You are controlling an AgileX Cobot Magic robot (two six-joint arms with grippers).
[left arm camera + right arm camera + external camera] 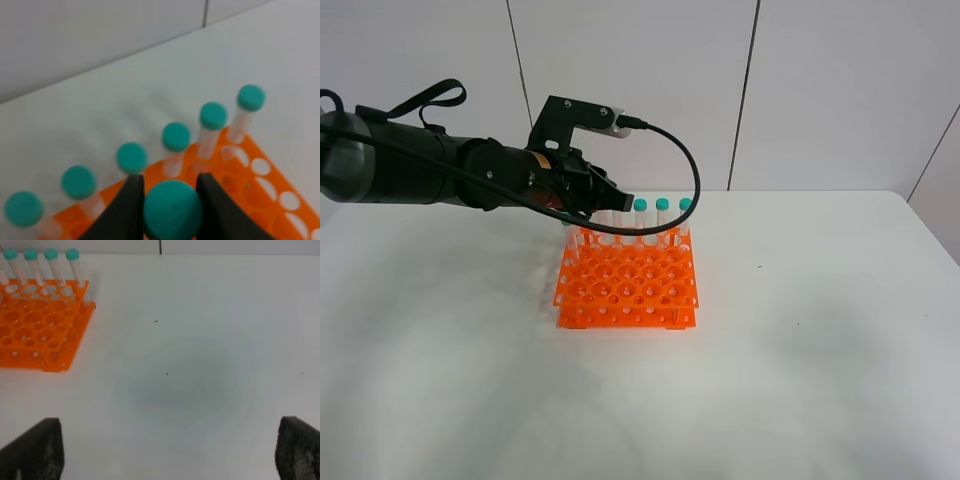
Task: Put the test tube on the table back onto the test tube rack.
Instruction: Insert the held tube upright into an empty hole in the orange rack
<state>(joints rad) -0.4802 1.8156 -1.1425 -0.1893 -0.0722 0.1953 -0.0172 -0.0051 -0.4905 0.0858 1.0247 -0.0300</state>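
Observation:
The orange test tube rack (627, 285) stands mid-table on the white table (820, 350). Several teal-capped tubes (662, 205) stand in its back row. My left gripper (608, 205) hovers over the rack's back left part. In the left wrist view the left gripper (169, 180) is shut on the teal cap of the test tube (172, 210), held upright just in front of the row of capped tubes (176, 136) over the rack (270, 192); the tube's body is hidden. My right gripper (165, 455) is open and empty over bare table, away from the rack (35, 325).
White wall panels (820, 90) rise behind the table's far edge. The left arm's black cable (685, 160) arcs above the rack's back row. The right arm does not show in the exterior high view.

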